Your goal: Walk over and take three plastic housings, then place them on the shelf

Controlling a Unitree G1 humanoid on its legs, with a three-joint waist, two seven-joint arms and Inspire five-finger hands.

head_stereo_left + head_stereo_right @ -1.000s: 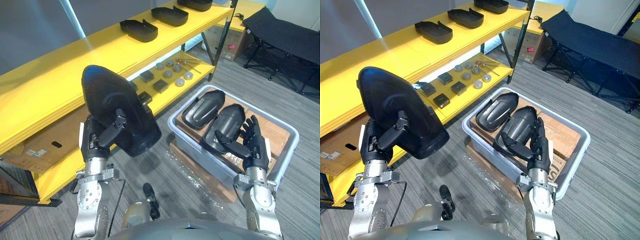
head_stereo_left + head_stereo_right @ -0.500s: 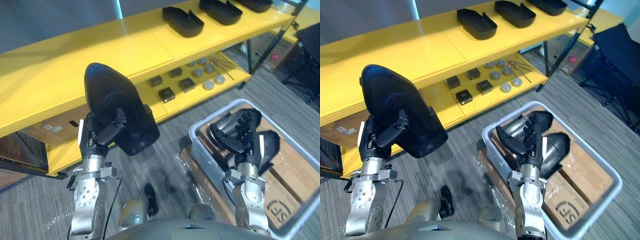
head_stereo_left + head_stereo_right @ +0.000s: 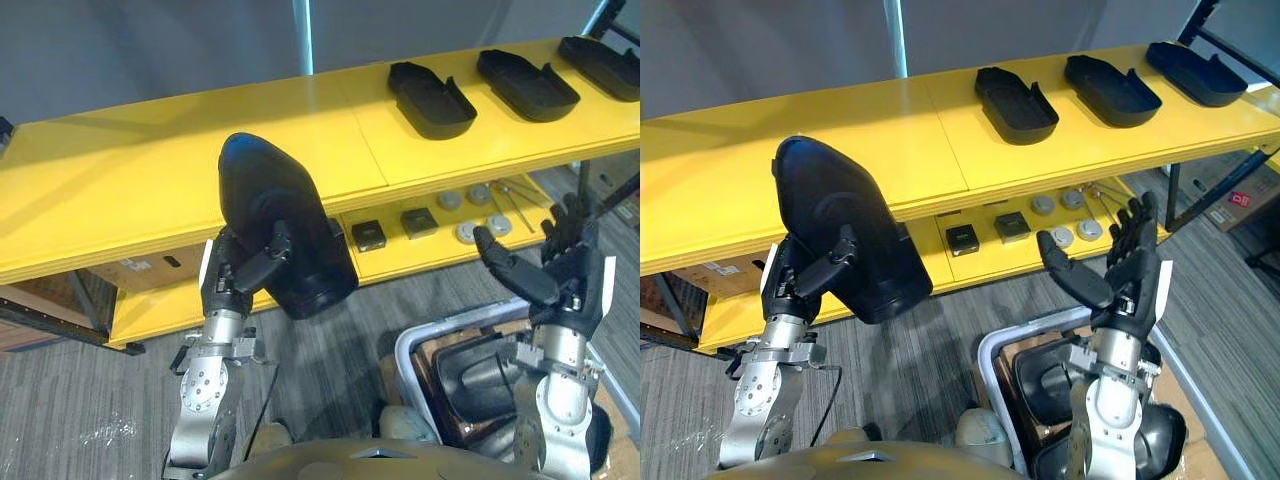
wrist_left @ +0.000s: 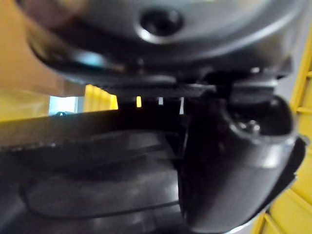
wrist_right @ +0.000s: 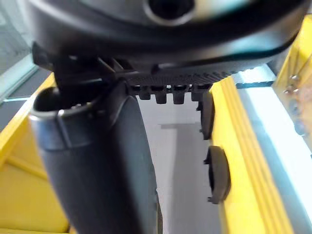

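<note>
The left hand (image 3: 235,283) is clamped round the lower edge of a large black plastic housing (image 3: 275,210), held upright before the yellow shelf (image 3: 130,190), while the right hand (image 3: 565,275) hangs spread and empty above the grey bin (image 3: 400,352); such a top-heavy hold could let the housing tip or clip the shelf's edge.

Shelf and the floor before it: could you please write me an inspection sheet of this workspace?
Surface: yellow shelf top, level.
Job's things: row of three housings on the shelf top; held housing raised before the shelf; bin housings in grey bin.
Clutter: small parts on lower shelf.
Hands: left hand curled round held housing; right hand open above the bin.
Cables: thin black one beside the left wrist.
Surroundings: carpet floor.
</note>
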